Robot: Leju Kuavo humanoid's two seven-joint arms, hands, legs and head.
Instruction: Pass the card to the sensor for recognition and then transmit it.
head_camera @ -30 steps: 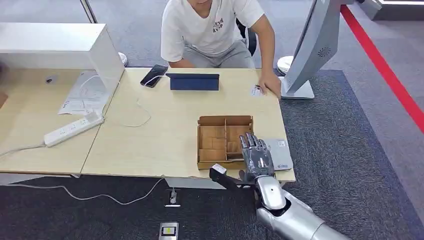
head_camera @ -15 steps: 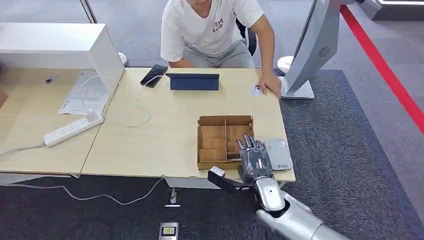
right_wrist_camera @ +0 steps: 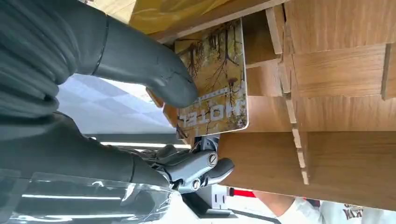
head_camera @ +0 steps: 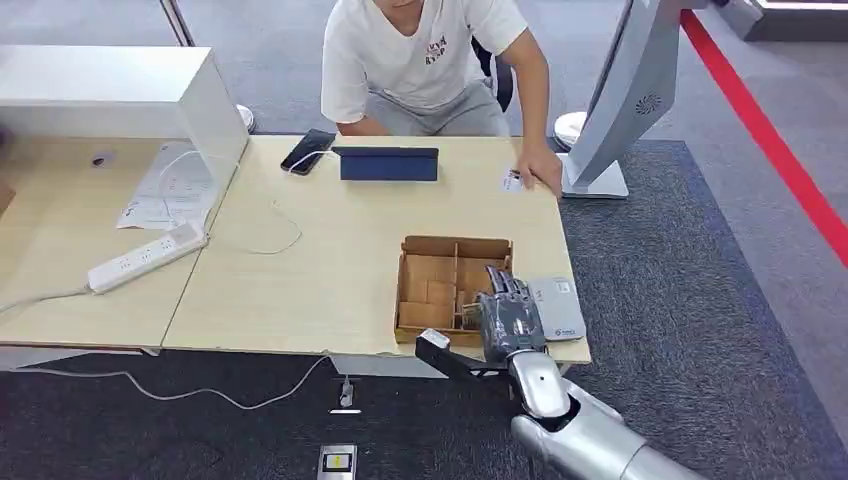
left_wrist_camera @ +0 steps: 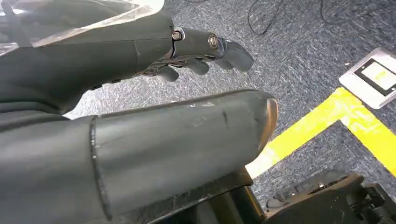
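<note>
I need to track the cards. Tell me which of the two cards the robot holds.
The tree-printed card at the wooden divided box, pinched by the right hand. The other, a small white card, lies under the person's hand at the far edge.

The flat hotel key card [right_wrist_camera: 215,88] bears a brown-and-gold tree print. The open compartmented cardboard box [head_camera: 440,285] is plain tan, on pale wood-grain table [head_camera: 330,250].

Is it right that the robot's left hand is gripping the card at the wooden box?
No, it is the right hand gripping the card at the wooden box, as the right wrist view shows. The left hand hangs over the floor.
</note>
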